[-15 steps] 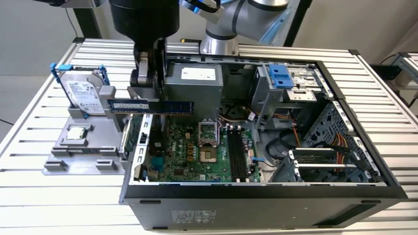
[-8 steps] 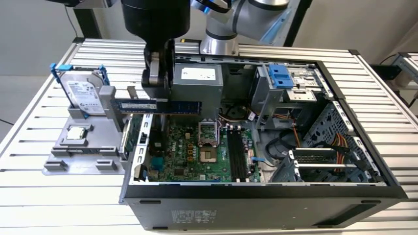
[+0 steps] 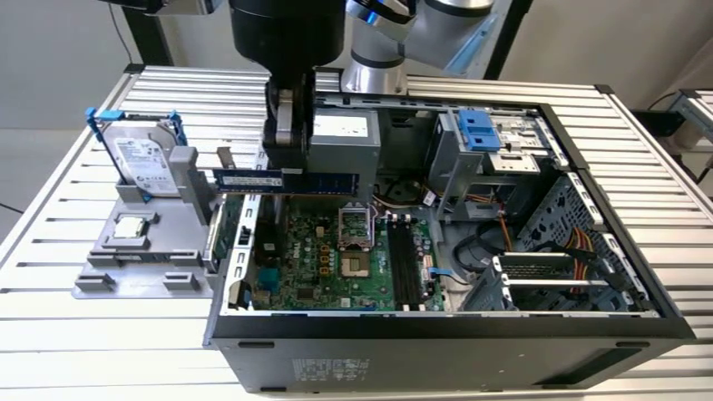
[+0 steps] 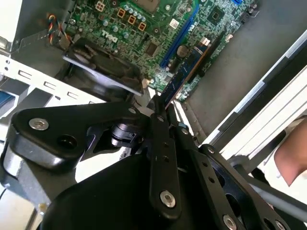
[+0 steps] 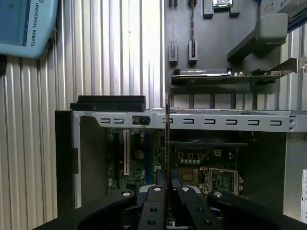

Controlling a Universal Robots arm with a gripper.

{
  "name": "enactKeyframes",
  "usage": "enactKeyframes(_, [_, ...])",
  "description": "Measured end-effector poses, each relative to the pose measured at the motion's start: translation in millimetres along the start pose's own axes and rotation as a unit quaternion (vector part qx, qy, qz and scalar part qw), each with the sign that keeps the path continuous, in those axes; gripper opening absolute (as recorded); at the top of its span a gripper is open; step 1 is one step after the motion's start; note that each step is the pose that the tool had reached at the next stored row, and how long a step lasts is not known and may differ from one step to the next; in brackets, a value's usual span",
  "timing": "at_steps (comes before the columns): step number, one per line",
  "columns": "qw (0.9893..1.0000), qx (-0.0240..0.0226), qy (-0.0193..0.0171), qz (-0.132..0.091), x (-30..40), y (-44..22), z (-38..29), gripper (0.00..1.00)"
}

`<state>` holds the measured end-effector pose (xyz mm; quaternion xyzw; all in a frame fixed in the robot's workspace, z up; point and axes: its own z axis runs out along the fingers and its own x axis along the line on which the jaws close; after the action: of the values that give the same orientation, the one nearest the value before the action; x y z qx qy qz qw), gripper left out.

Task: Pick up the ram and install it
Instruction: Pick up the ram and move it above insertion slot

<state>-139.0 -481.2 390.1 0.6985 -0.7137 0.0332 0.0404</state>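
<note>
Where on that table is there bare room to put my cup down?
Bare slats: exterior view's left, in front of the grey holder; exterior view's right, beside the computer case. Crowded: over the case, where the claw holds the ram.

Ram point(image 3: 329, 182): we note a long dark-blue stick with black chips.
Pose: level, on edge.
Where: airborne above the open case point(image 3: 624, 251).

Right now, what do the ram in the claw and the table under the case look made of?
The ram: seemingly fibreglass circuit board, matte dark blue, carrying black chips. The table: probably aluminium, going by its pale silver sheen and ribbed slats.
</note>
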Motion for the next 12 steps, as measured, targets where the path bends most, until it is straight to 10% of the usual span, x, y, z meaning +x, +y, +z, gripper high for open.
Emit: enactKeyframes(12, [1.0000, -0.0001, 0.0001, 0.000, -0.2, -7.7, -0.1, 0.00])
